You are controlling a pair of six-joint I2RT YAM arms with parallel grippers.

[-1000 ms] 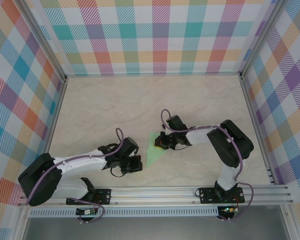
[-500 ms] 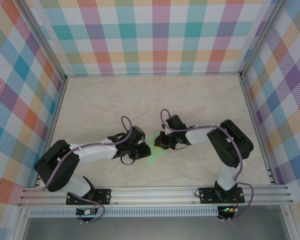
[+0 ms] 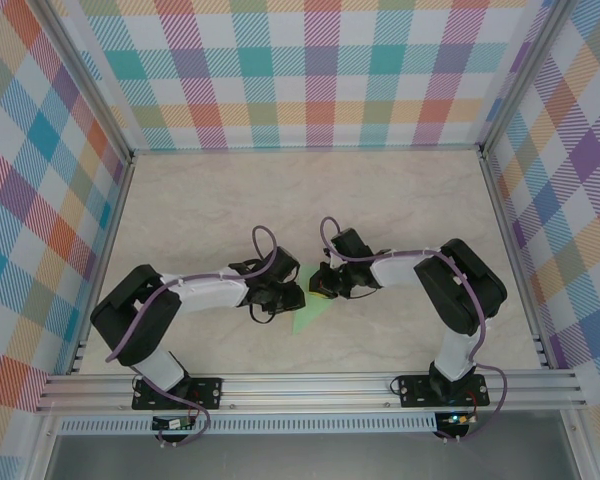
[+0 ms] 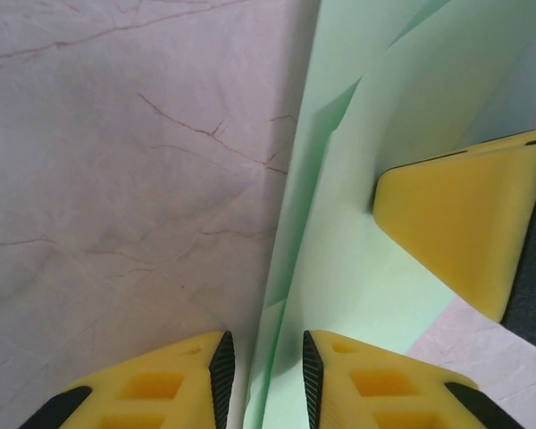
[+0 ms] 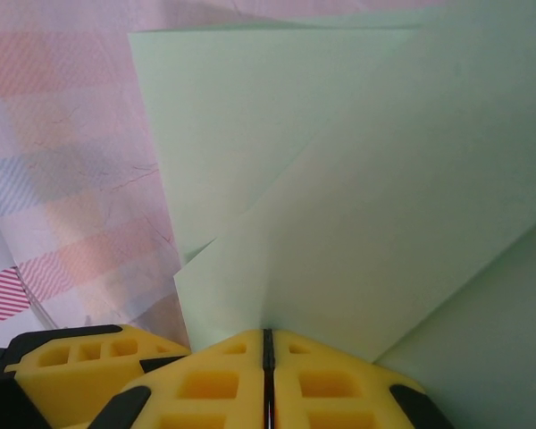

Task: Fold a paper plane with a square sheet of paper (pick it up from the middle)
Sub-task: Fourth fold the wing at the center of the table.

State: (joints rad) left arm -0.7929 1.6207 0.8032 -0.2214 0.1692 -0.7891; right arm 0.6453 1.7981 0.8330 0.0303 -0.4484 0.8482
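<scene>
left pincer [image 3: 286,297]: a second ago it sat closed to the near left, just short of the paper's near corner. it has now swung right and farther in, up to the left edge of the green sheet [image 3: 310,314], and its jaws have parted a little. in the left wrist view the two yellow fingers stand a narrow gap apart. a raised edge of the folded sheet runs up between them, with no clamp on it yet, and whether a pad touches it cannot be told.

right pincer [image 5: 266,343]: unmoved over the same second, fingers pressed together on a crease of the sheet, pinning it.

sheet: part-folded and triangular from above, lying on the marble table [image 3: 210,200] between the two pincers, nearer the near edge than the far.

reading: left arm looks set to take the loose flap while the right holds the work down. next fold seems about to begin; plane is far from finished.

risk: thin paper may slip out of the barely parted jaws.
</scene>
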